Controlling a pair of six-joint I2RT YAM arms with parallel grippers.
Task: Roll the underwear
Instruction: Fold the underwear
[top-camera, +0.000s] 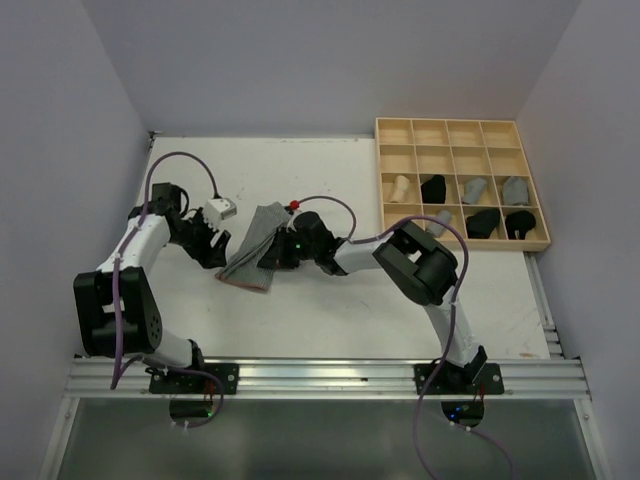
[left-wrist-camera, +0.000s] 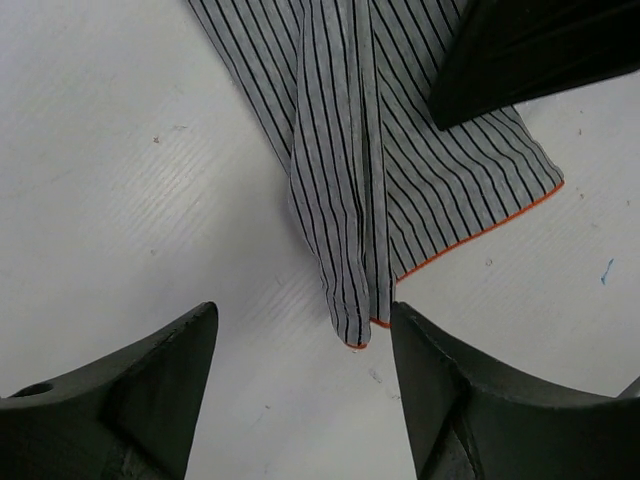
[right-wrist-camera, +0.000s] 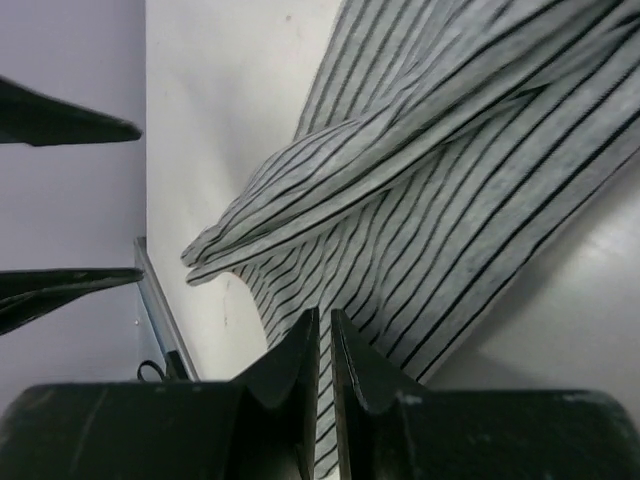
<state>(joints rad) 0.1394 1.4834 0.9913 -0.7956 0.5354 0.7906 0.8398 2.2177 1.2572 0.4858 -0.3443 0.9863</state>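
One piece of underwear (top-camera: 252, 252), light grey with thin dark stripes and orange trim, lies partly folded on the white table; a raised fold runs along it (right-wrist-camera: 330, 170). My left gripper (top-camera: 210, 248) is open and low beside its left corner (left-wrist-camera: 352, 300), which points into the gap between the fingers (left-wrist-camera: 150, 390) without touching them. My right gripper (top-camera: 275, 250) rests on the cloth's right part with its jaws only a thin slit apart (right-wrist-camera: 325, 318); no cloth is clearly pinched. The right gripper shows as a black shape (left-wrist-camera: 530, 50) in the left wrist view.
A pale wooden grid tray (top-camera: 379, 180) stands at the back right with several rolled garments in its front cells, tan (top-camera: 400, 187), black (top-camera: 433, 187) and grey (top-camera: 475, 187). Walls close in the table's left and back. A metal rail (top-camera: 320, 375) runs along the near edge.
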